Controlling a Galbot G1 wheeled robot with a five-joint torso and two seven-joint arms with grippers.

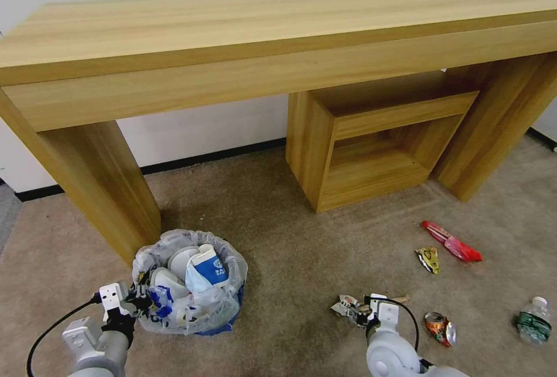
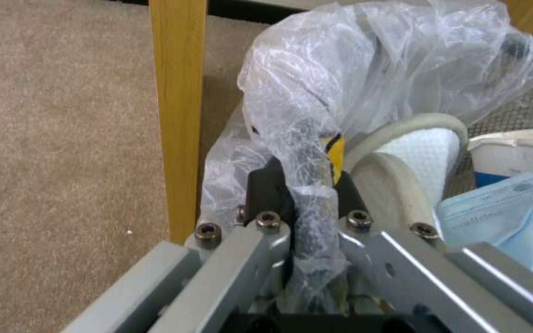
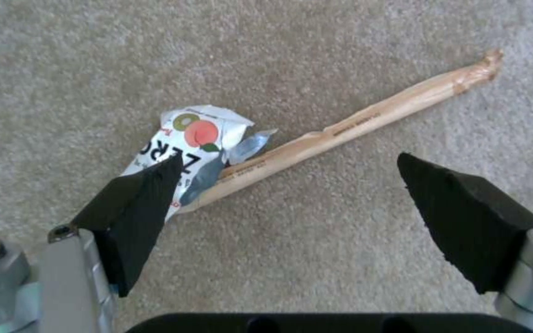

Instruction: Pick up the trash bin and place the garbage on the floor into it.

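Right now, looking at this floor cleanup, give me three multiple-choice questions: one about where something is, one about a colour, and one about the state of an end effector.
1. Where does the trash bin stand?
A. On the tabletop
B. On the floor beside the table leg
C. Inside the open cabinet

2. What colour is the long wrapper nearest the cabinet?
A. Red
B. Green
C. Black

3. What state is the right end effector in?
A. Shut on the plastic bottle
B. Shut on the crushed can
C. Open above the wooden stick

Answers:
1. B: the head view shows the bin on the floor next to the table leg, with the left end effector clamped on its bagged rim.
2. A: it lies red on the carpet.
3. C: its pads stand wide apart over the wooden stick and the crumpled white wrapper.
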